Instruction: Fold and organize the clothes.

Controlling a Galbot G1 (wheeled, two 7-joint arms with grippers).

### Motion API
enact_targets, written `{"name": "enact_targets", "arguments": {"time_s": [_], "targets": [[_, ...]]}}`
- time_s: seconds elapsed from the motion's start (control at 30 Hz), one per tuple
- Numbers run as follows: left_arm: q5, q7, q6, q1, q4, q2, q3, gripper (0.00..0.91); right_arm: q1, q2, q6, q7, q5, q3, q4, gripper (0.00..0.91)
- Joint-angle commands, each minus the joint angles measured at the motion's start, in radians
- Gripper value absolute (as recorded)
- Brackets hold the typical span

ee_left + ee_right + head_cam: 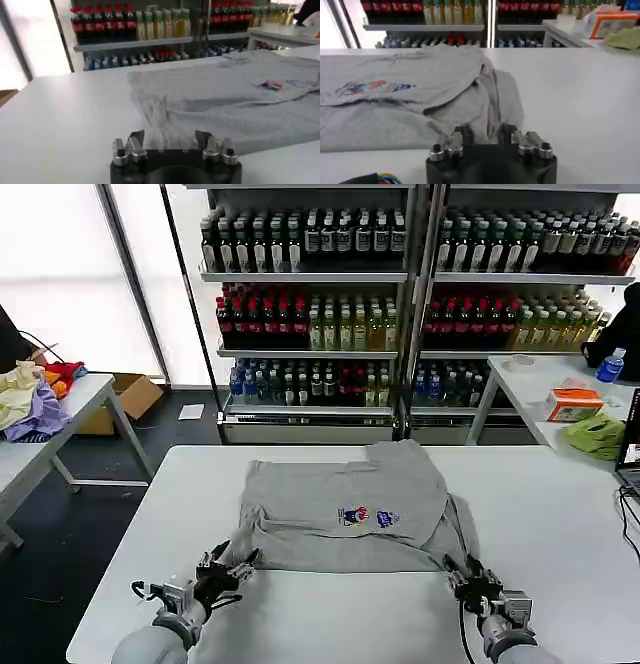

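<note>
1. Grey cotton shirt [345,504] lies flat at the centre of the white table [560,524], chest print facing up, its long axis running 9-to-3 across the head view.
2. Left claw [228,568] sits at the shirt's near-left corner, between 8 and 9 o'clock from the print. In the left wrist view its fingers [136,137] stand wide apart, with the hem just ahead of them.
3. Right claw [466,576] sits at the near-right corner, at about 5 o'clock. Its fingers [461,134] stand narrower and reach into the bunched cloth; whether they pinch fabric cannot be told for certain.
4. Key relation: the shirt lies toward 12 o'clock from both claws, each claw about equally near its own corner. A fold would probably carry the near hem toward 12 o'clock.
</note>
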Motion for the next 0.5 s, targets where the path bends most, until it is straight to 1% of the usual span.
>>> {"name": "enact_targets", "arguments": {"time_s": [0.03,0.13,0.17,0.27,0.5], "targets": [[-0.014,-0.009,-0.022,0.015,0.021,-0.019,0.006,0.020,-0.007,0.009,-0.007,0.007,-0.009,-0.014,-0.014,0.000],[-0.020,-0.005,-0.027,0.022,0.030,-0.036,-0.002,0.010,-0.005,0.009,-0.008,0.003,-0.010,-0.010,-0.012,0.000],[-0.023,-0.006,-0.033,0.028,0.032,-0.063,-0.011,0.020,-0.006,0.010,-0.006,0.001,-0.009,-0.007,-0.009,0.000],[-0.027,-0.005,-0.047,0.049,0.029,-0.086,-0.026,0.020,-0.018,0.010,-0.005,-0.010,-0.004,0.004,0.012,0.000],[-0.015,-0.016,-0.058,0.119,-0.043,-0.087,-0.050,0.010,-0.093,-0.024,0.016,-0.035,0.015,0.026,0.092,0.000]]}}
